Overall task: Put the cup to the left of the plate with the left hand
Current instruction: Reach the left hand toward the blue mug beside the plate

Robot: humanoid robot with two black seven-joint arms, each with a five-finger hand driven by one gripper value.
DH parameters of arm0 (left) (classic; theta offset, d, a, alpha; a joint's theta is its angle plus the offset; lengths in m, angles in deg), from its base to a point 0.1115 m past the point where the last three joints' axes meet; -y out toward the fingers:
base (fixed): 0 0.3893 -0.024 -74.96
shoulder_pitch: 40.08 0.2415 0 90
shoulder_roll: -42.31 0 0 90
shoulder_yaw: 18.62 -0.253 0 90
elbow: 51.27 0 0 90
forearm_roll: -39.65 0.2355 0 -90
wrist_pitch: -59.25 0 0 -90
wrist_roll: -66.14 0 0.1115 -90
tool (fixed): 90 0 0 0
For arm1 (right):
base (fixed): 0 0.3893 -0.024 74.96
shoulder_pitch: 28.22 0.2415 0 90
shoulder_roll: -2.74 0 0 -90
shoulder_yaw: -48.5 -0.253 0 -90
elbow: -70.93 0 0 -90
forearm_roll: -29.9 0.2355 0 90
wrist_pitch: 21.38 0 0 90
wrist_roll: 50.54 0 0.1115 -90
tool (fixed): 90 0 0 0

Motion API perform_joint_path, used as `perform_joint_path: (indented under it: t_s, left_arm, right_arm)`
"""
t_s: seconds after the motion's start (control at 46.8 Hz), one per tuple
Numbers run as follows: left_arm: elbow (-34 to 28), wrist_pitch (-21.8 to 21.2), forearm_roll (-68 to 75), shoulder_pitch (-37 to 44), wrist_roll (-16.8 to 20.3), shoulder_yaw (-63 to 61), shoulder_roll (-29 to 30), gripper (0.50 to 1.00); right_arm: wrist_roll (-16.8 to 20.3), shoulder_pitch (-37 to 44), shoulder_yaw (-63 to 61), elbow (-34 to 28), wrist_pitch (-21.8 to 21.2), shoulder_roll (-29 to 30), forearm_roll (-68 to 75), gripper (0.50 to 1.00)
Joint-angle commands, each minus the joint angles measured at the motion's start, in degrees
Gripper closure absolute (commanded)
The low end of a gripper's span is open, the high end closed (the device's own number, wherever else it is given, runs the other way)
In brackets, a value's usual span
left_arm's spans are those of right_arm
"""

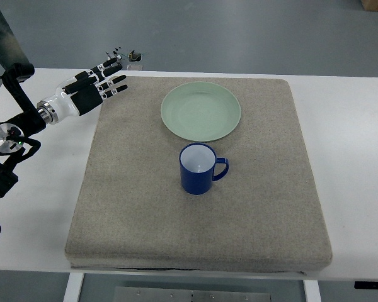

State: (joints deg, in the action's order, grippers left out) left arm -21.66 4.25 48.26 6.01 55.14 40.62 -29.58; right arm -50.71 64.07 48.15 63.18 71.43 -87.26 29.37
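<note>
A blue cup [199, 168] with a white inside stands upright on the grey mat [145, 207], its handle pointing right. It sits just below the pale green plate [201, 111], which lies at the mat's far middle. My left hand [101, 83] hovers over the mat's far left corner, fingers spread and holding nothing, well left of the plate and apart from the cup. The right arm does not show.
The mat covers most of a white table [353, 157]. A small dark object [135, 58] lies at the table's far edge near my left hand. Grey floor lies beyond the table.
</note>
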Motion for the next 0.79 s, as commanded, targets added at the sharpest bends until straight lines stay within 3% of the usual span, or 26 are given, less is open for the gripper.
perform_joint_path:
  t_s: [0.0,0.769]
  left_arm:
    - [0.1,0.0,0.4,0.1,0.0,0.0,0.0,0.501]
    - [1.2,0.0,2.7,0.3,1.3,0.0,1.2,0.501]
  right_arm:
    - [0.0,0.0,0.0,0.0,0.0,0.0,0.0,0.566]
    - [0.0,0.0,0.0,0.0,0.0,0.0,0.0,0.566]
